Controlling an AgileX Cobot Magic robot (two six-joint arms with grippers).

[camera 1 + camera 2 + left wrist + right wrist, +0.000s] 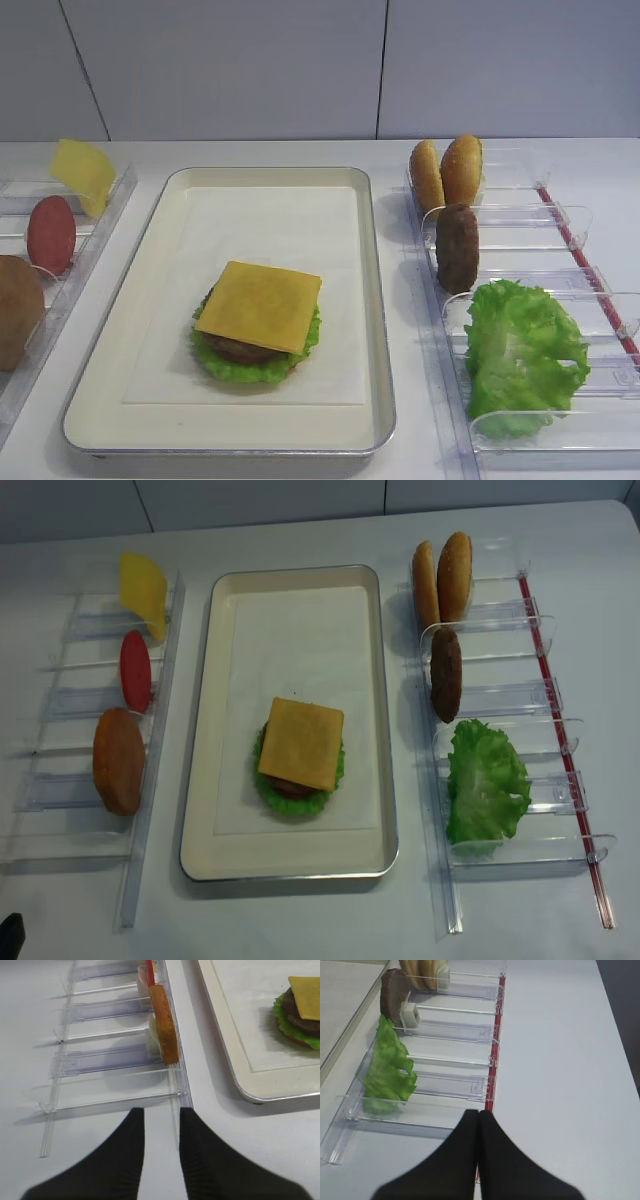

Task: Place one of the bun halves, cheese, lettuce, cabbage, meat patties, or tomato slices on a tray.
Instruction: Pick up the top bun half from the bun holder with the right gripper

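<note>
The cream tray [380,300] holds a stack of lettuce, a meat patty and a cheese slice [260,305] on top. In the right rack stand two bun halves [462,168], a meat patty [457,247] and lettuce [525,350]. The left rack holds cheese [83,172], a tomato slice [50,234] and an orange-brown disc [18,310]. Cabbage is out of view. My right gripper [478,1112] is shut and empty, raised over the near end of the right rack. My left gripper [161,1110] is open and empty at the near end of the left rack.
Clear plastic racks [500,695] flank the tray on both sides, the right one with a red strip [495,1055] along its outer edge. In the left wrist view the tray's near corner [250,1095] lies to the right of the fingers.
</note>
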